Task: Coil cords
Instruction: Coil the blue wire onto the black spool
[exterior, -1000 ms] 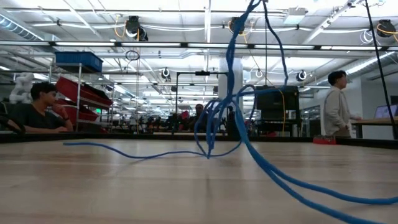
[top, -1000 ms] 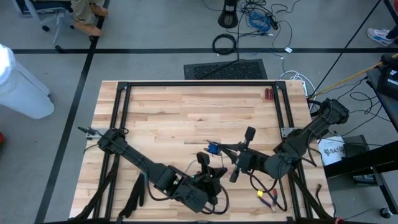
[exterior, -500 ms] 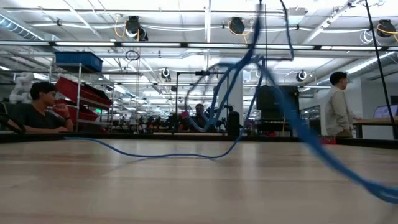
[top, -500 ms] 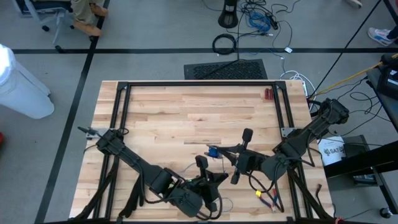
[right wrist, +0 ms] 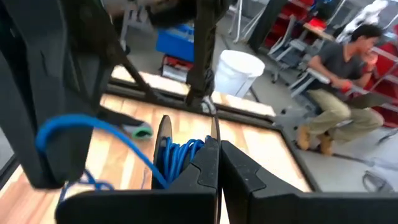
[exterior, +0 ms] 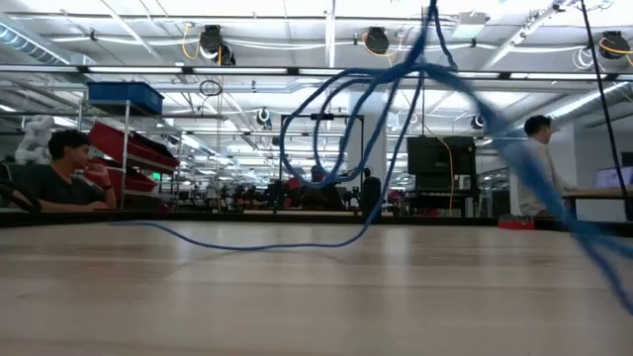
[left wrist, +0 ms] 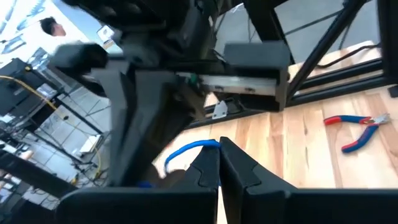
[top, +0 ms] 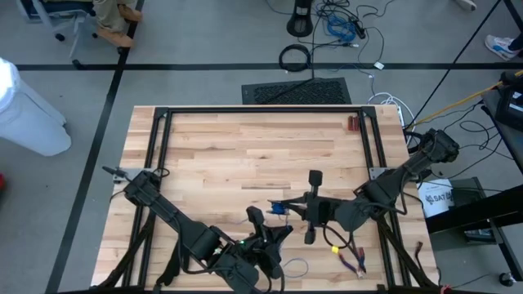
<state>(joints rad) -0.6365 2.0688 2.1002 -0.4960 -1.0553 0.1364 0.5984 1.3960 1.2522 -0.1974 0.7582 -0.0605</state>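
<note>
The thin blue cord [exterior: 346, 109] hangs in wide slack loops above the table. One end of it [exterior: 227, 241] trails on the wooden top. My two grippers meet over the near middle of the table. My left gripper [top: 263, 224] is shut on the cord, and my right gripper is shut on the spool that the cord is wound on. The left wrist view shows a blue strand [left wrist: 186, 150] at my shut left gripper [left wrist: 217, 163]. In the right wrist view a spool of blue cord sits at the fingertips of my shut right gripper [right wrist: 217, 155]. My left gripper pinches one strand of the cord [left wrist: 200, 145] between its two fingers, which lie nearly level above the table. The strand curves away from the fingertips, clear of the wood. My right gripper holds the spool of cord by its rim, its fingers nearly level. A wide loop [right wrist: 62, 132] swings free from the spool, and the loops hang slack below.
Red-handled pliers [left wrist: 357, 127] lie on the wood near the right arm's base. A black frame [top: 155, 131] edges the table. A small red thing [top: 353, 123] sits at the far right. A person [exterior: 59, 173] sits beyond the table.
The tangle of cord that touched the table has been lifted clear and has spread into wider hanging loops, while the trailing end stays on the wood. My left gripper has drawn toward the near edge and risen. My right gripper has turned at the wrist, staying nearly in place.
</note>
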